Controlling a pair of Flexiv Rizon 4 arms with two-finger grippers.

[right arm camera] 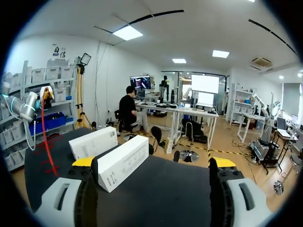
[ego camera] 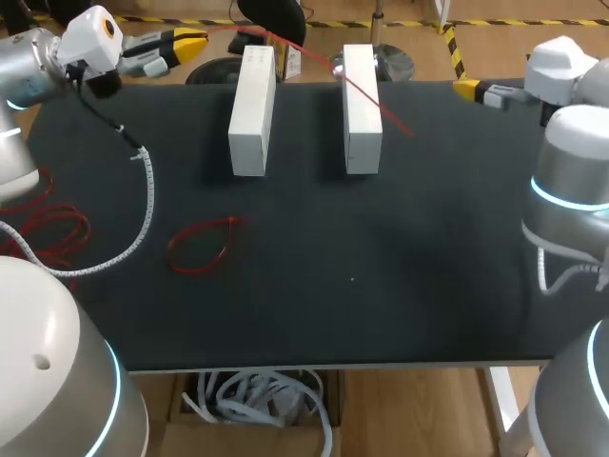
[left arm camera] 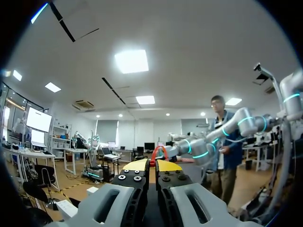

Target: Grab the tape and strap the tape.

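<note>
Left gripper [left arm camera: 152, 165] is pinched narrow on the red tape [ego camera: 395, 121]; right gripper [right arm camera: 152, 162] gapes wide, holding nothing. On the black table [ego camera: 381, 286], nearest, lies a loose red loop [ego camera: 202, 246]. Beyond it are a white box [ego camera: 251, 114] and a second white box [ego camera: 362, 138], side by side and apart. At the far edge the tape runs from the left fingers across the second box, its free end hanging above the table.

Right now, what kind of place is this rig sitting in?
Most likely a robotics lab test bench: a black-topped table, a robot arm's left end effector shut on a red tape stretched over it, and two white boxes set out like props.
</note>
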